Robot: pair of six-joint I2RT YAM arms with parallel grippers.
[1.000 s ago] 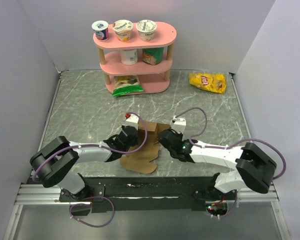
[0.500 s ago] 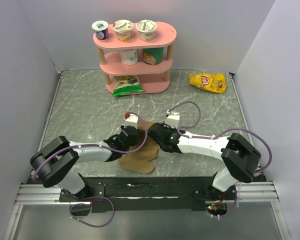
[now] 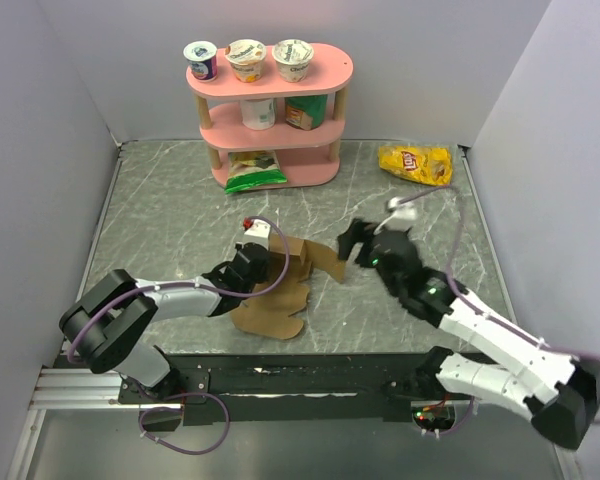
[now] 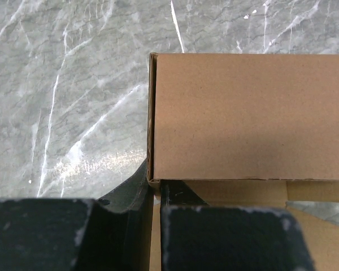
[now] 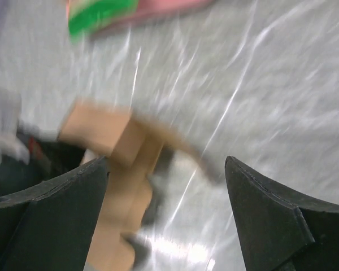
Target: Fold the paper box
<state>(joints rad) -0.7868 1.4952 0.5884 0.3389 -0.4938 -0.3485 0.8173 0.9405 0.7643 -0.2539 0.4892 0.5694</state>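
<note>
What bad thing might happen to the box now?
Only the left jaws pinch the box; the right jaws hang open, off it. So the raised flap may flop flat. A tug from the left arm might also bend or tear the thin cardboard where it is pinched.

right claw: let go of paper box | jaws now wide | withdrawn rightward

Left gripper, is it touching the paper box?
Touching. The left wrist view shows the left gripper shut on the paper box, a cardboard wall pinched between its fingers.
</note>
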